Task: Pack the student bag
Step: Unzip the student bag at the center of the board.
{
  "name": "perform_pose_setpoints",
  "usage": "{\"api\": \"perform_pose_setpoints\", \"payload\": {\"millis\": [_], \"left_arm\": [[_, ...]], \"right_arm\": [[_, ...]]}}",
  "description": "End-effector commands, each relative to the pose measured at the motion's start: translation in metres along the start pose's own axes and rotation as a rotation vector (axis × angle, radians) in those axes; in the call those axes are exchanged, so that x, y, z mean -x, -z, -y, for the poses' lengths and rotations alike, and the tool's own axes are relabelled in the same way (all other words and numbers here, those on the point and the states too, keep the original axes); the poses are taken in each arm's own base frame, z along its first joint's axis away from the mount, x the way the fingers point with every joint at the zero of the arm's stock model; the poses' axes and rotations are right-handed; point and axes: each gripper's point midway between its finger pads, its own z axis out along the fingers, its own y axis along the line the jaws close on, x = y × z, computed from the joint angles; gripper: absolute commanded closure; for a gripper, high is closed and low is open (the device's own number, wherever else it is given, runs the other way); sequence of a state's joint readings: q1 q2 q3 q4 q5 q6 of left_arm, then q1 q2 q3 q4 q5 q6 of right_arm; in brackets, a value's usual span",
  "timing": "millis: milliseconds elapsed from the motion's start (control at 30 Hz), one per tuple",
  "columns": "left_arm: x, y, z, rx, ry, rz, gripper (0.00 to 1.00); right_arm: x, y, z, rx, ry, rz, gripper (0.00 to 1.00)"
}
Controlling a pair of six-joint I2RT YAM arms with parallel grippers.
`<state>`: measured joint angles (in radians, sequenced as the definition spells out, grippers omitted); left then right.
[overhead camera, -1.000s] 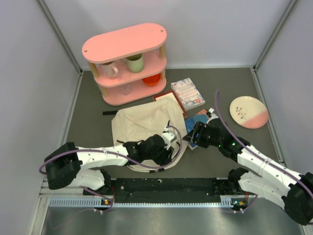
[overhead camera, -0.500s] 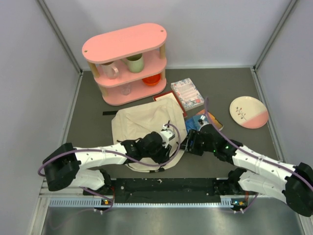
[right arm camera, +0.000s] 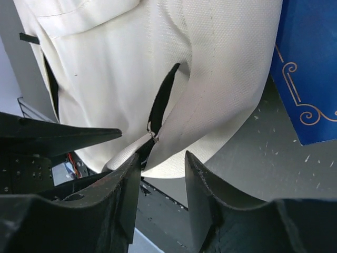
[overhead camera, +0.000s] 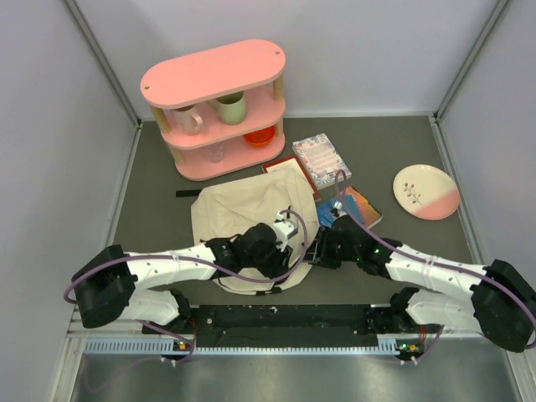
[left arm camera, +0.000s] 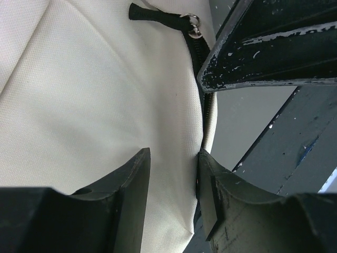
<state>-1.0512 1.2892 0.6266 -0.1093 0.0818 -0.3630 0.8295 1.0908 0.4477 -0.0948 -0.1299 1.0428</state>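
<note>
The student bag (overhead camera: 247, 209), cream with dark zipper lines, lies flat mid-table. My left gripper (overhead camera: 291, 241) is at its near right edge. In the left wrist view the left gripper (left arm camera: 174, 154) is part open over the cream fabric beside the zipper (left arm camera: 202, 113), with the zipper pull (left arm camera: 194, 21) just beyond. My right gripper (overhead camera: 315, 249) meets it from the right. In the right wrist view the right gripper (right arm camera: 162, 158) stands open, its fingertips at the bag's rim below the zipper pull (right arm camera: 152, 132), nothing clamped.
A blue book (overhead camera: 356, 205) lies right of the bag, and a patterned book (overhead camera: 322, 159) behind it. The pink shelf (overhead camera: 219, 109) with mugs stands at the back. A plate (overhead camera: 425, 192) sits far right. A red-edged flat item (overhead camera: 280, 165) pokes out behind the bag.
My right gripper has moved left from the blue book to the bag's right edge and its jaws have narrowed. The left gripper has stayed at the bag's edge.
</note>
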Motion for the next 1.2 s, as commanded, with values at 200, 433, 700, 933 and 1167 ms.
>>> {"api": "perform_pose_setpoints", "payload": {"millis": [200,433,700,933,1167], "left_arm": [[0.01,0.003,0.0,-0.005,-0.011,0.024,0.53],[0.006,-0.007,-0.003,0.012,0.003,-0.012,0.65],[0.011,-0.009,-0.011,0.061,0.018,-0.025,1.0],[0.046,0.025,-0.047,0.185,0.092,0.086,1.0],[0.076,0.071,-0.082,0.257,0.114,0.193,1.0]], "right_arm": [[0.005,-0.008,-0.004,0.002,0.004,0.023,0.62],[-0.004,-0.007,-0.007,-0.012,0.022,0.014,0.6],[-0.006,-0.008,0.012,-0.066,0.008,0.029,0.82],[-0.011,-0.012,0.046,-0.183,-0.002,0.039,1.0],[-0.009,-0.018,0.055,-0.222,0.003,0.052,1.0]]}}
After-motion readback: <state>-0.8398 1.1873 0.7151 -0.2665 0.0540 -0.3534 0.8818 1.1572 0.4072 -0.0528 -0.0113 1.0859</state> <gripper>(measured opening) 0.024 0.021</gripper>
